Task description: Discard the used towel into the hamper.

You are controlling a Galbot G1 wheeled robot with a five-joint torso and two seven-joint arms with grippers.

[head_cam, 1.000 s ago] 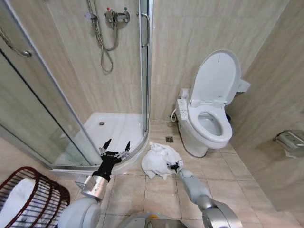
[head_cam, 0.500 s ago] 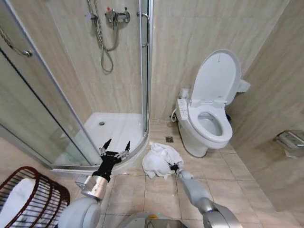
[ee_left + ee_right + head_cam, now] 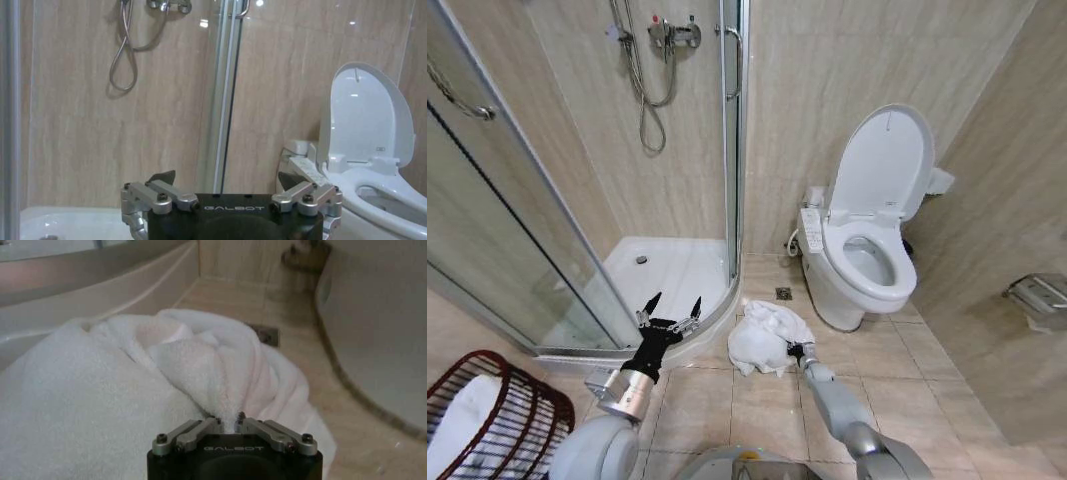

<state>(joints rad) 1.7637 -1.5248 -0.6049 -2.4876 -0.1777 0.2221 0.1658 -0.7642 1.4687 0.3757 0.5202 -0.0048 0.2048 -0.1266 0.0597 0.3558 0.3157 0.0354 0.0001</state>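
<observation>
1. Right pincer [image 3: 789,350] pressed together on a fold of the white towel [image 3: 765,337], bunched on the floor just ahead of it.
2. Left pincer [image 3: 671,304] spread, raised by the shower tray [image 3: 667,270].
3. Hamper [image 3: 497,415] well to the left of the left pincer, white cloth inside.

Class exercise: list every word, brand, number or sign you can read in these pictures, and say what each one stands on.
"GALBOT": on the black body of the left gripper, in the left wrist view.
"GALBOT": on the black body of the right gripper, in the right wrist view.
Markings on the toilet's side control panel: too small to read.
</observation>
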